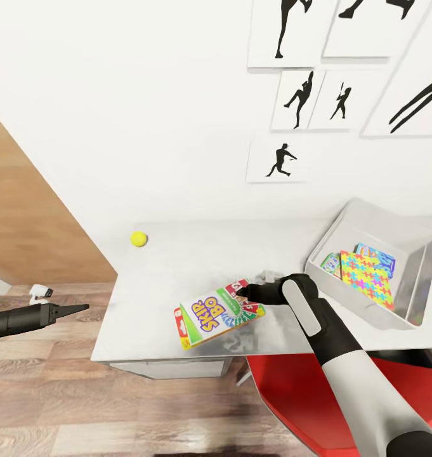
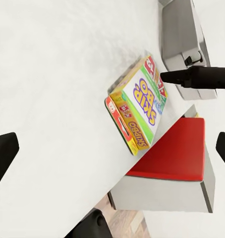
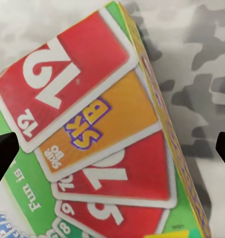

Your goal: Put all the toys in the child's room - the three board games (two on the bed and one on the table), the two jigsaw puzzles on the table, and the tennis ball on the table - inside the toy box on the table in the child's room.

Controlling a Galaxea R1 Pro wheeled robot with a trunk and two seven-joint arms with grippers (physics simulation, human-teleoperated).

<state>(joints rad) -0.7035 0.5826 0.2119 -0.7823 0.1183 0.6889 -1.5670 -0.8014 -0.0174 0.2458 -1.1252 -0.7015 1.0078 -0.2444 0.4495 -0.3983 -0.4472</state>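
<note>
- Two toys lie loose on the table [image 1: 165, 266]: a board game [image 1: 219, 312] printed with cards, flat near the front edge, and the tennis ball [image 1: 138, 238] well apart from it, toward the far left corner by the wall.
- Inside the toy box [image 1: 425, 266] at the table's right end I see a jigsaw puzzle [image 1: 366, 278] on top, with a blue box [image 1: 379, 255] and a green one [image 1: 332, 263] partly under it (which of these is a puzzle and which a game, I cannot tell).
- In hand, by my reading, is picking up this board game: the right tool [image 1: 243, 291] sits at the box's far right corner, right above or touching it. Its wrist camera looks close onto the red and orange cards, with a dark fingertip [image 3: 3, 156] at each side of the picture, so the fingers stand spread and hold nothing.
- Off the table's left end, the left tool [image 1: 76, 309] hangs over the floor, pointing toward the table. Its wrist camera shows the fingertips [image 2: 4, 151] wide apart with nothing between them, and the game beyond, with the right tool at its far end.
- Next, I judge, the right tool needs to settle its fingers across an edge of the box, close firmly, lift it and carry it right, over the toy box's low wall.
- One risk: the box is flat and wide, so a corner grip may let it swing or slip.
</note>
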